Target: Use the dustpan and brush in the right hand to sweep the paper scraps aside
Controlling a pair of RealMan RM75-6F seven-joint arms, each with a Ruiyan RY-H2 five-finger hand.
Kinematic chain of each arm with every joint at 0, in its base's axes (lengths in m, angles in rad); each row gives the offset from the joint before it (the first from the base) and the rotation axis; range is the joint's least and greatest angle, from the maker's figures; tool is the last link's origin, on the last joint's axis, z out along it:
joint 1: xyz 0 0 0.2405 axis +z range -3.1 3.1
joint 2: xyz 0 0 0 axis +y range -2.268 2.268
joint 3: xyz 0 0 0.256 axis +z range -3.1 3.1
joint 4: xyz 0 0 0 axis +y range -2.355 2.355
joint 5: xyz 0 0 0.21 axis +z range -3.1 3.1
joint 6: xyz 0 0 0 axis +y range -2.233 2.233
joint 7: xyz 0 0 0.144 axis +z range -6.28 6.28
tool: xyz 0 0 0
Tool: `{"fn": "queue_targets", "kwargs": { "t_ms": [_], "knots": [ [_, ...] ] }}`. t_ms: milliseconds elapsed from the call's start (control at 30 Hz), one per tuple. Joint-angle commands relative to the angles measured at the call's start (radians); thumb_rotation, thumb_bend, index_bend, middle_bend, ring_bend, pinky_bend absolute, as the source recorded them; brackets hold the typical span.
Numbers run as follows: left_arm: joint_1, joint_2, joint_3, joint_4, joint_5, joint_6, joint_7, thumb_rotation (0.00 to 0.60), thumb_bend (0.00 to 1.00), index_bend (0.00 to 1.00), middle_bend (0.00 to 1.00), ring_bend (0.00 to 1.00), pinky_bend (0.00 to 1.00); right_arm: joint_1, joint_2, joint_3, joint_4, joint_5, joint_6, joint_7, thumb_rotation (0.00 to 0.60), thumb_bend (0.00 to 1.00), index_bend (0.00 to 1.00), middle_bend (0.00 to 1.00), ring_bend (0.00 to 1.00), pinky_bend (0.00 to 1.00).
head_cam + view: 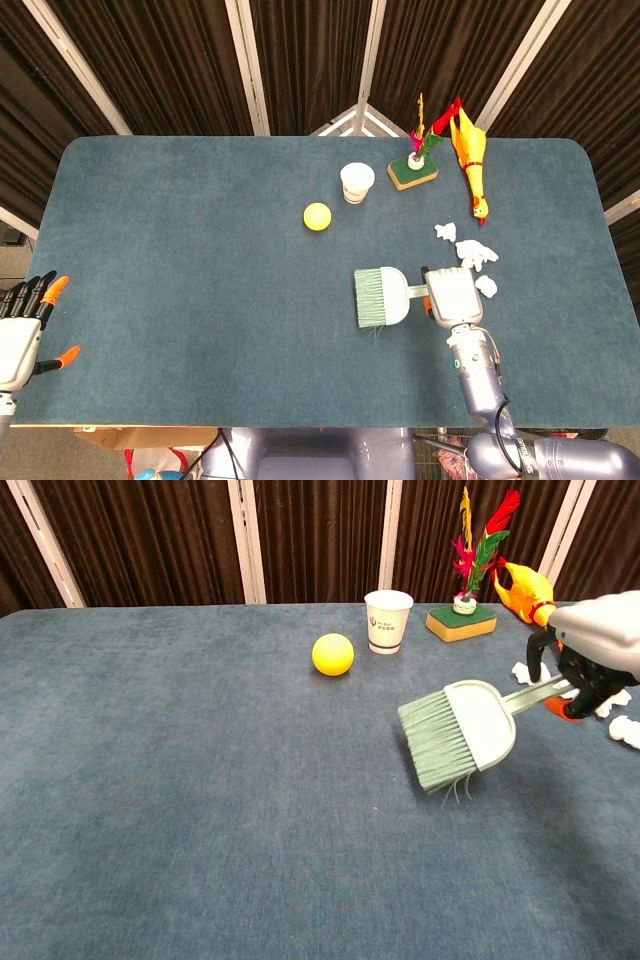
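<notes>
My right hand [452, 293] [595, 645] grips the handle of a pale green brush [380, 297] [460, 730]. Its bristles point left, low over the blue table [200, 250]. White paper scraps lie to the right of the brush: one [444, 231] near the rubber chicken, a cluster [475, 252] behind the hand, and one [486, 286] beside the hand. In the chest view one scrap [625, 730] shows at the right edge, and the hand partly hides the others. My left hand [22, 325] hangs off the table's left front corner with fingers apart, holding nothing.
A white paper cup [357, 182] [388, 620] and a yellow ball [317, 216] [332, 654] stand behind the brush. A sponge with feathers [412, 172] [461, 623] and a rubber chicken [470, 160] [522, 590] lie at the back right.
</notes>
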Motion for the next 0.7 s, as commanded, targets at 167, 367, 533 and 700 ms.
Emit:
{"fn": "queue_targets", "kwargs": {
  "t_ms": [167,367,533,700],
  "knots": [
    [0.002,0.000,0.001,-0.002,0.000,0.002,0.007,0.600,0.00,0.00,0.00,0.00,0.02,-0.007,0.004,-0.023,-0.004,0.093,0.037,-0.106,0.600,0.33,0.00,0.06,0.08,0.24],
    [0.002,-0.001,0.000,-0.003,-0.002,0.002,0.012,0.600,0.00,0.00,0.00,0.00,0.02,-0.032,0.051,-0.041,0.001,0.100,0.035,-0.091,0.600,0.33,0.00,0.04,0.05,0.19],
    [0.002,-0.001,-0.001,-0.002,-0.004,0.004,0.011,0.600,0.00,0.00,0.00,0.00,0.02,-0.080,0.123,-0.083,0.006,0.004,0.030,0.011,0.600,0.33,0.00,0.02,0.02,0.14],
    [0.003,-0.001,-0.001,-0.001,-0.004,0.004,0.015,0.600,0.00,0.00,0.00,0.00,0.02,-0.190,0.219,-0.167,0.032,-0.212,0.066,0.264,0.600,0.33,0.00,0.00,0.00,0.09]
  ]
}}
